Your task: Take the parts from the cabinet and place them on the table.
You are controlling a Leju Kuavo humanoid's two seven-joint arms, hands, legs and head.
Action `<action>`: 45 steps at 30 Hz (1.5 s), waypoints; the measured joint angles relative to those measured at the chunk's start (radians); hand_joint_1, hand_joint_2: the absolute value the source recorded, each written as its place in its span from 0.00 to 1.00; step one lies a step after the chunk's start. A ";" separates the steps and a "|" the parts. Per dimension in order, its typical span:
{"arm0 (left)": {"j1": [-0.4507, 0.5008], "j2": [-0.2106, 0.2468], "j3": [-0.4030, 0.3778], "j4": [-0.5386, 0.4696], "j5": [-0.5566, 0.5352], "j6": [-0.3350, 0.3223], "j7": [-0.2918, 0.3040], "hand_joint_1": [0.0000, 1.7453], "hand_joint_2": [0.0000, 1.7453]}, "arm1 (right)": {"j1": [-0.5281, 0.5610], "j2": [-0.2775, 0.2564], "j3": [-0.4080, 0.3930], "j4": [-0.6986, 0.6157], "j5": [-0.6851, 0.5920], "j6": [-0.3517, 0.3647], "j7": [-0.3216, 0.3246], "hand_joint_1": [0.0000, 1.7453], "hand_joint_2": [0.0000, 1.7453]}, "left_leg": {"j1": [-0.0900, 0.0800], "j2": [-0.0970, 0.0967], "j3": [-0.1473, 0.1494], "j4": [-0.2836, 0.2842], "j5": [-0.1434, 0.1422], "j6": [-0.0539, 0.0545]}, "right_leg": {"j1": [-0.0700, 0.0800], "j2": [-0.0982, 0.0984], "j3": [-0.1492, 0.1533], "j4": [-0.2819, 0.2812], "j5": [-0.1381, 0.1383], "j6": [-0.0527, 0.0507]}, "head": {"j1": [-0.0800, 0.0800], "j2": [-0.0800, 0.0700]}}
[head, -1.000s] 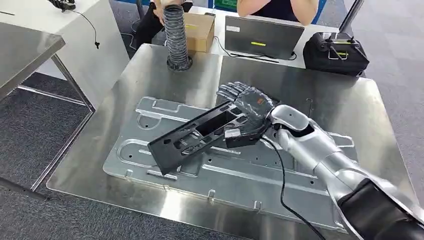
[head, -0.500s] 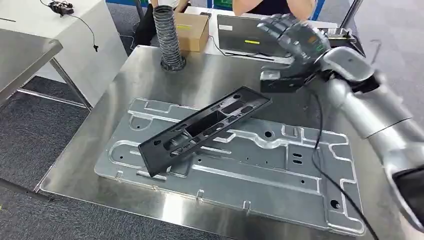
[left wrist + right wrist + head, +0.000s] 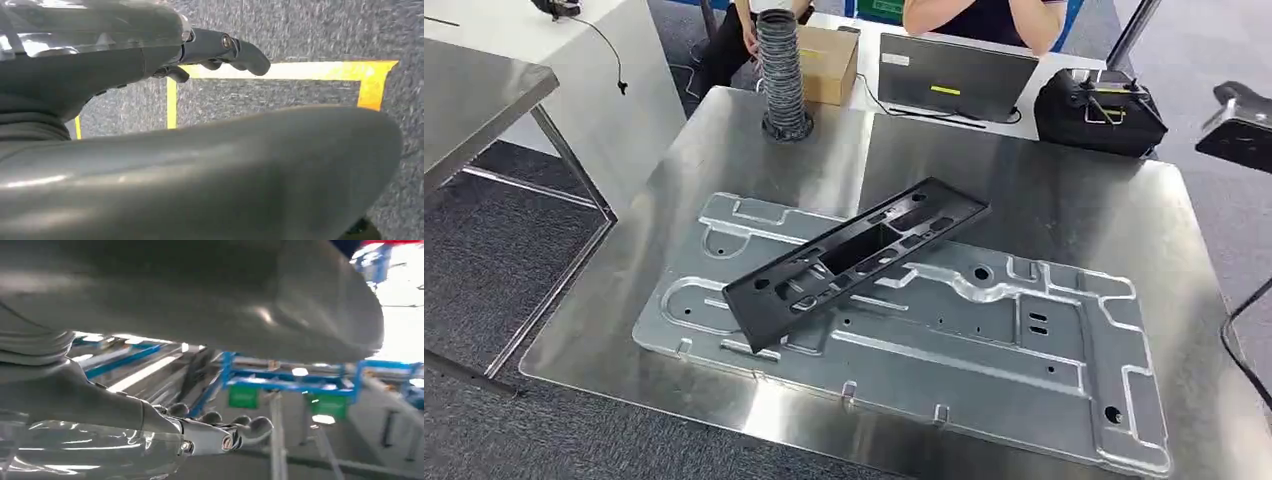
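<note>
A long black plastic part (image 3: pixel 854 258) with several cut-outs lies slantwise on a large stamped metal plate (image 3: pixel 984 360), which rests on the steel table (image 3: pixel 1044 190). Nothing touches the black part. A dark piece of my right arm (image 3: pixel 1239 128) shows at the right edge, high above the table's far right corner. In the right wrist view my right hand (image 3: pixel 210 432) is raised toward the ceiling beams, its fingers spread and holding nothing. In the left wrist view my left hand (image 3: pixel 215 50) hangs over grey carpet with yellow floor tape, fingers loosely out and empty.
A ribbed grey hose (image 3: pixel 781 70) stands at the table's far edge. Behind it are a cardboard box (image 3: pixel 829 62), a laptop (image 3: pixel 954 75) and a black bag (image 3: pixel 1099 110), with people seated beyond. Another steel table (image 3: pixel 474 110) stands to the left. A black cable (image 3: pixel 1239 340) hangs at right.
My right hand let go of the black part, rose and swung off to the right. The part now lies free on the metal plate. The camera shifted slightly.
</note>
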 joint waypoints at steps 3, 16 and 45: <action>-0.001 -0.002 0.000 0.000 -0.002 -0.003 0.001 0.00 0.00 | 0.257 -0.031 -0.178 -0.043 0.037 -0.028 -0.016 0.00 0.00 | 0.004 -0.005 -0.003 0.004 0.003 0.001 | -0.013 0.000 -0.005 0.046 0.008 0.011 | 0.000 0.000; -0.002 -0.010 0.001 0.000 -0.006 -0.004 0.002 0.00 0.00 | 0.894 0.151 -0.961 -0.082 0.163 -0.021 -0.164 0.00 0.00 | -0.004 -0.009 -0.112 0.289 -0.182 -0.044 | -0.011 -0.013 0.093 -0.230 0.142 -0.046 | 0.000 0.000; -0.016 -0.017 0.007 0.000 -0.024 0.002 0.016 0.00 0.00 | 0.922 0.537 -1.349 0.393 0.400 -0.102 -0.280 0.00 0.00 | -0.014 0.007 -0.091 0.157 -0.106 -0.050 | -0.023 0.002 0.158 -0.250 0.106 -0.046 | 0.000 0.000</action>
